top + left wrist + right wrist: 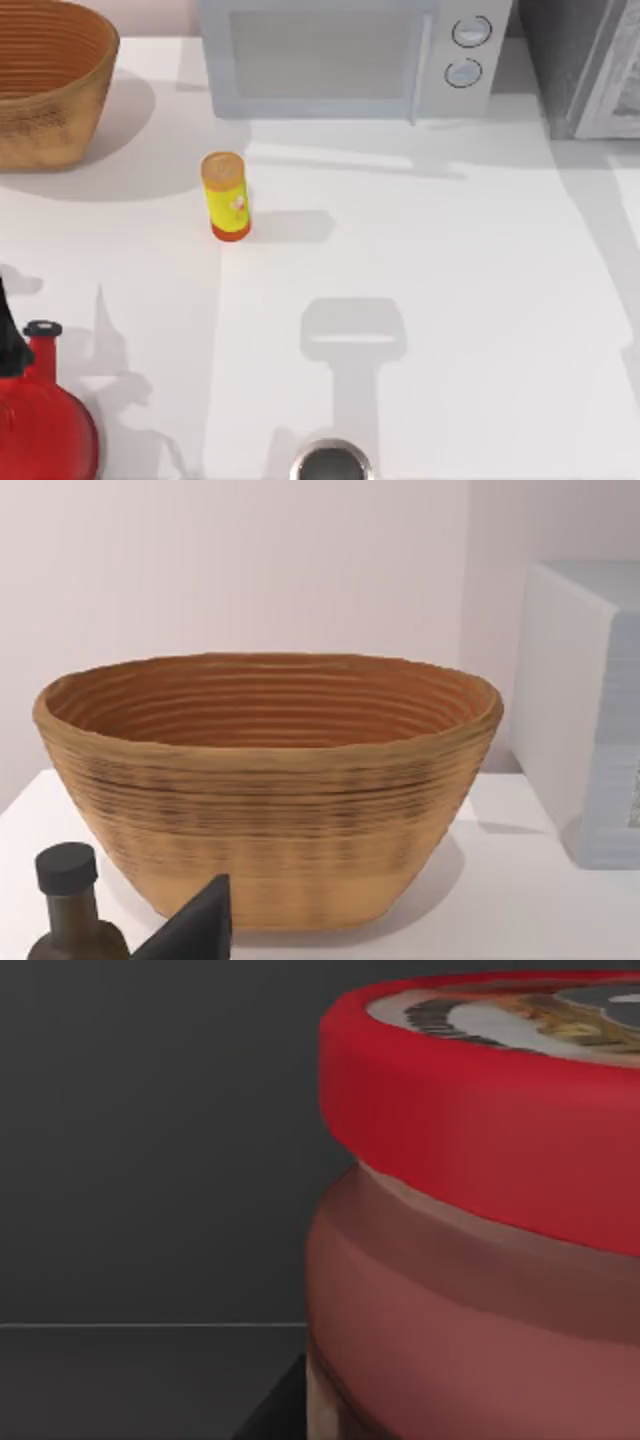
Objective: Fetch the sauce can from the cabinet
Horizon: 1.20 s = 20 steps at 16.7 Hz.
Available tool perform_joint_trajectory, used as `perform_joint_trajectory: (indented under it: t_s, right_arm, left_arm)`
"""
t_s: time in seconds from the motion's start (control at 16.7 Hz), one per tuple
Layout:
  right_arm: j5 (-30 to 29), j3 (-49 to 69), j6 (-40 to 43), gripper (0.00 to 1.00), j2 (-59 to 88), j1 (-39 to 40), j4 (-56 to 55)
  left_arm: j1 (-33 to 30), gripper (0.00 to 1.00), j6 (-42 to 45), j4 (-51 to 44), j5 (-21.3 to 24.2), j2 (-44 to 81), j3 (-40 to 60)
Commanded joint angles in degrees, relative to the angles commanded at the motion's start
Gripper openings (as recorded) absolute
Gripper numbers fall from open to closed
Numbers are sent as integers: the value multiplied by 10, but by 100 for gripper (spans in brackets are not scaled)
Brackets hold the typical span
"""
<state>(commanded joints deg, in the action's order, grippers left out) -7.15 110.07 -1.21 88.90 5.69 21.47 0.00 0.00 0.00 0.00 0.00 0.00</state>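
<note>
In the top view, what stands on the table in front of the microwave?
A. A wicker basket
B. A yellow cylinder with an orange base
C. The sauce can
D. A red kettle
B: the yellow cylinder stands upright on the table in front of the microwave; the basket sits at the far left, and the sauce can appears close up against dark walls in the right wrist view.

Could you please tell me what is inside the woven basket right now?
From the left wrist view, the woven basket shows only its ribbed inner wall; nothing rises above the rim. Its floor is hidden behind the near wall, so something flat there cannot be excluded.
</note>
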Motion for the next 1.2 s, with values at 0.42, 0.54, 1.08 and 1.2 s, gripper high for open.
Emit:
perform_joint_trajectory:
  t_s: [0.42, 0.54, 1.08, 1.2]
  right_arm:
    - [0, 0, 0, 0, 0, 0, 0]
    - [0, 0, 0, 0, 0, 0, 0]
    - [-31, 30, -4, 0, -67, 37, 93]
    - [-51, 46, -4, 0, -112, 58, 156]
  left_arm:
    - [0, 100, 0, 0, 0, 0, 0]
    - [0, 100, 0, 0, 0, 0, 0]
    - [0, 100, 0, 0, 0, 0, 0]
    - [0, 100, 0, 0, 0, 0, 0]
